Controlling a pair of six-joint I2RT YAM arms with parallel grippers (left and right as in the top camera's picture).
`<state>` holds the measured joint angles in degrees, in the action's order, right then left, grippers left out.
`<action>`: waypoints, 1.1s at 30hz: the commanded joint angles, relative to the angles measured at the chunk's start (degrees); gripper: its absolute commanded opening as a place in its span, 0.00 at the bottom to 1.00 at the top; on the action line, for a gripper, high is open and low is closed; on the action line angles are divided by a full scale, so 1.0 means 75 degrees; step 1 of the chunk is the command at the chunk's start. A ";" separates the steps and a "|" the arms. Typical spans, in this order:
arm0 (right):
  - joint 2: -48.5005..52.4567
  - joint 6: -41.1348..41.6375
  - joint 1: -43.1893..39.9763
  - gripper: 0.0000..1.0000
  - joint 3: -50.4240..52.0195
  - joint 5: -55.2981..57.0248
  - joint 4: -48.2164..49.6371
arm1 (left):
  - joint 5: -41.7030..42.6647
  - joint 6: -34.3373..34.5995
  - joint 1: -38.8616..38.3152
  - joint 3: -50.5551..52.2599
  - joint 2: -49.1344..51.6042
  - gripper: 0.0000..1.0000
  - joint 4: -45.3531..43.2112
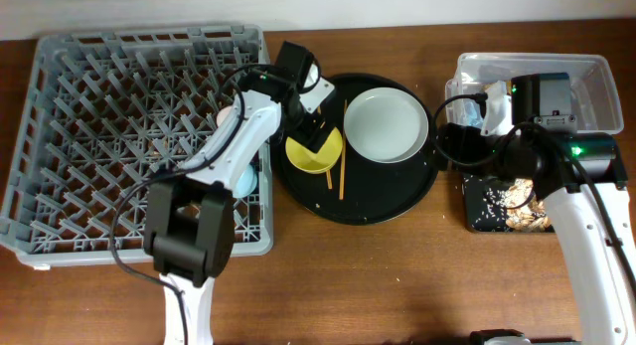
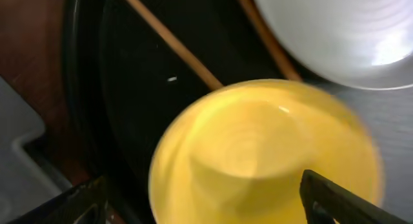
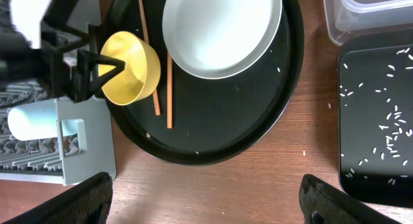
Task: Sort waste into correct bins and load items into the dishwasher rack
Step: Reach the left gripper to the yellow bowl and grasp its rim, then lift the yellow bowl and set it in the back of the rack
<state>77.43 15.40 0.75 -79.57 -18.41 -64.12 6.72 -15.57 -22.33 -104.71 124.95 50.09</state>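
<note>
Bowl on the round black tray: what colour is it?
Plain yellow, no pattern. The bowl shows best in the right wrist view.

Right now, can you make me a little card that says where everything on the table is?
yellow bowl: on the round black tray; left end effector right at it, grip unclear
plate: on the same tray, looks empty
chopsticks: two, lying on the tray beside the bowl
blue cup: in the dishwasher rack
shallow black tray: rice grains scattered in it
right end effector: open, holding nothing
</note>
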 commanded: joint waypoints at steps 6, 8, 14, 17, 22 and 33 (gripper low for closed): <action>0.0026 -0.0026 0.0020 0.93 -0.0114 0.0099 -0.0006 | 0.0143 -0.0338 0.0423 0.0017 0.0146 0.65 -0.0111; 0.0026 -0.0026 0.0020 0.93 -0.0114 0.0099 -0.0006 | 0.0140 -0.0338 0.0423 0.0035 0.0239 0.62 -0.0093; 0.0026 -0.0026 0.0020 0.93 -0.0114 0.0152 -0.0006 | 0.0146 -0.0332 0.0393 0.0085 0.0504 0.30 -0.0006; 0.0026 -0.0026 0.0020 0.93 -0.0114 0.0152 -0.0006 | 0.0146 -0.0329 0.0393 0.0085 0.0647 0.25 0.0102; 0.0026 -0.0029 0.0020 0.93 -0.0114 0.0152 -0.0003 | 0.0140 -0.0332 0.0393 0.0082 0.0726 0.10 0.0181; 0.0026 -0.0029 0.0020 0.93 -0.0114 0.0152 -0.0009 | 0.0125 -0.0219 0.0408 -0.2623 0.0624 0.01 0.2226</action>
<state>77.45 15.40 0.75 -79.57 -17.96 -64.12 8.54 -17.37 -19.88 -112.57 129.88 61.36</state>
